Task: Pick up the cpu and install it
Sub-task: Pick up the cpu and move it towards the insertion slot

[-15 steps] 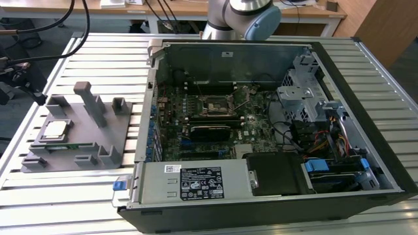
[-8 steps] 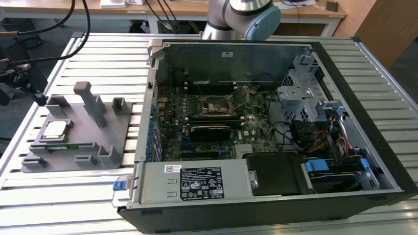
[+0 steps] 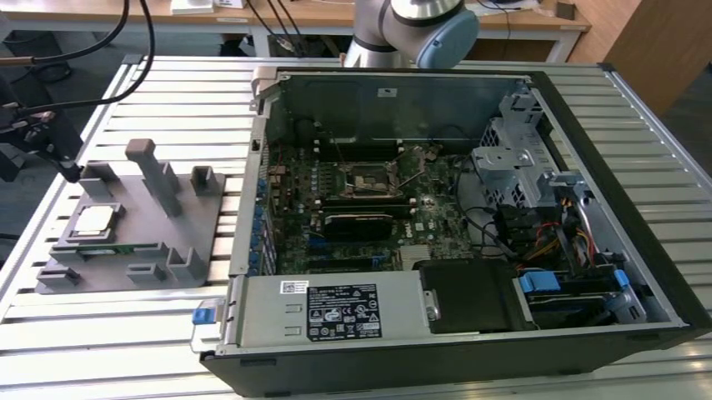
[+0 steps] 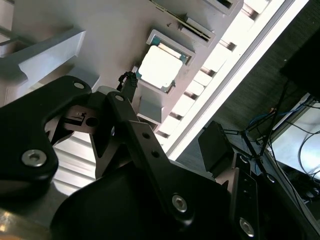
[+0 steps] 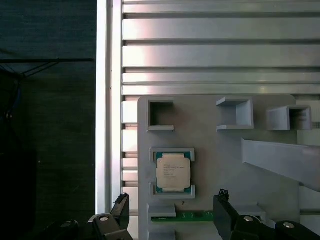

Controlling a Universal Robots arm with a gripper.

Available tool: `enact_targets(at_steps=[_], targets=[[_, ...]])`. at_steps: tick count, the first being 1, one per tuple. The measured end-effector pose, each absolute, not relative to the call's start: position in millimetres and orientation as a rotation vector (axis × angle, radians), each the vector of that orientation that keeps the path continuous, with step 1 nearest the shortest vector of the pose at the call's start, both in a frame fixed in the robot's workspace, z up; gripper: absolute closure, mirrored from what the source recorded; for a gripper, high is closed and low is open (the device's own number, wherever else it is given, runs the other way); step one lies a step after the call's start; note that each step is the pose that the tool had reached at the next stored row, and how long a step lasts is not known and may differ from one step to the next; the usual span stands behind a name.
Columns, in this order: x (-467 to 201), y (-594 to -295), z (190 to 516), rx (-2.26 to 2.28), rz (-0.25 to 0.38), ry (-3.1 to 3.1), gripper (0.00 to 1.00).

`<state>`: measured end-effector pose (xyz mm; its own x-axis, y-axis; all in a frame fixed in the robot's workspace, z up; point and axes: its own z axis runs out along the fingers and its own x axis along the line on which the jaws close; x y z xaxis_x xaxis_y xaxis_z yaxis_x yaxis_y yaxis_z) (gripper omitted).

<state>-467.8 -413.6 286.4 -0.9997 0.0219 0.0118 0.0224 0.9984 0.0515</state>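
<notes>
The cpu point(image 5: 173, 171) is a small silvery square chip with a pale rim, lying flat in a nest on the grey holder block point(image 5: 215, 155). In the exterior view the cpu point(image 3: 95, 218) sits at the left side of that block point(image 3: 133, 242). In the first wrist view my gripper point(image 5: 171, 201) hovers over the block's edge beside the cpu, open, its two black fingertips point(image 5: 122, 204) wide apart with nothing between them. In the second wrist view one fingertip point(image 4: 127, 81) stands close to the cpu point(image 4: 160, 67) without touching it. The dark socket point(image 3: 368, 179) lies on the motherboard inside the case.
An open computer case point(image 3: 623, 250) fills the exterior view's right, with drive cage and cables along its right wall. A green memory stick point(image 5: 192, 216) lies in a slot of the holder block. Upright posts point(image 3: 150, 171) rise from the block. The slatted metal table point(image 3: 122, 333) runs underneath.
</notes>
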Motion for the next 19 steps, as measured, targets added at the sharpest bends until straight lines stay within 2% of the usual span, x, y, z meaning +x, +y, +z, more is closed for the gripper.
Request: enact_targets(at_steps=[19], targets=[[-467.8,-414.3,277.3,-0.035,-0.081,-3.129,0.24]])
